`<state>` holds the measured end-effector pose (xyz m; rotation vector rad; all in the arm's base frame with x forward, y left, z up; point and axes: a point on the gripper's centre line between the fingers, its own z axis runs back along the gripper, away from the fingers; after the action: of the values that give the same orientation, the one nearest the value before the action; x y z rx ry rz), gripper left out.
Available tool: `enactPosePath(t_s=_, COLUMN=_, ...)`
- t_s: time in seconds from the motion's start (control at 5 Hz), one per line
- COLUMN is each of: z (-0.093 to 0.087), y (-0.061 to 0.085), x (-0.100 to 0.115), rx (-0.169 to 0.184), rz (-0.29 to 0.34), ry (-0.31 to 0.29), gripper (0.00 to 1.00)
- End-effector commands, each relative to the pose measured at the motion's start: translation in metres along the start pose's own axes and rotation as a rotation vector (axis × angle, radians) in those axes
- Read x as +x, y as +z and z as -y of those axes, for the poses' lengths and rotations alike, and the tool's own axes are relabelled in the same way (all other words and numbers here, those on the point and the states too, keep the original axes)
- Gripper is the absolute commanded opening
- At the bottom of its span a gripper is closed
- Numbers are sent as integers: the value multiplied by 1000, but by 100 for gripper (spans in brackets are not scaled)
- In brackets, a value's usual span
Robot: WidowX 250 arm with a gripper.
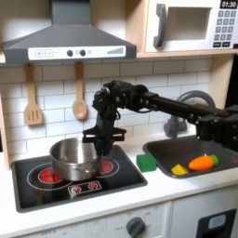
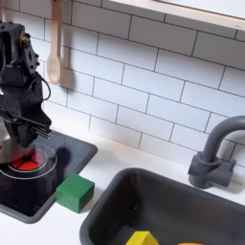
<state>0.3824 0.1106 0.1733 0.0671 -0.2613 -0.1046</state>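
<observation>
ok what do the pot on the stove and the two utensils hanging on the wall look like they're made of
The pot looks like polished metal, probably steel: silvery grey with bright reflections on its wall. The two utensils look like unvarnished wood: pale tan and matte, though tan plastic can't be ruled out. The gripper beside the pot is matte black.

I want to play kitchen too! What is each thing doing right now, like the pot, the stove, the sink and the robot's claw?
Gripper: nearly closed, at the pot's rim.
Pot: upright on the stove, no lid.
Stove: burner rings red.
Green block: flat on the counter.
Sink: holds a carrot and a yellow piece.
Wooden spoon: hanging on the wall.
</observation>
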Motion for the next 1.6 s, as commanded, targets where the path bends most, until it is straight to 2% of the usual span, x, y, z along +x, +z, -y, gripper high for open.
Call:
enactPosePath(t_s=0.0, z=5, y=3, x=0, rx=-12, rz=8, ry=-6, gripper=0)
enactPosePath(t_s=1.4, z=16, y=3, x=-10, rx=-58, rz=1, ry=-21, gripper=0)
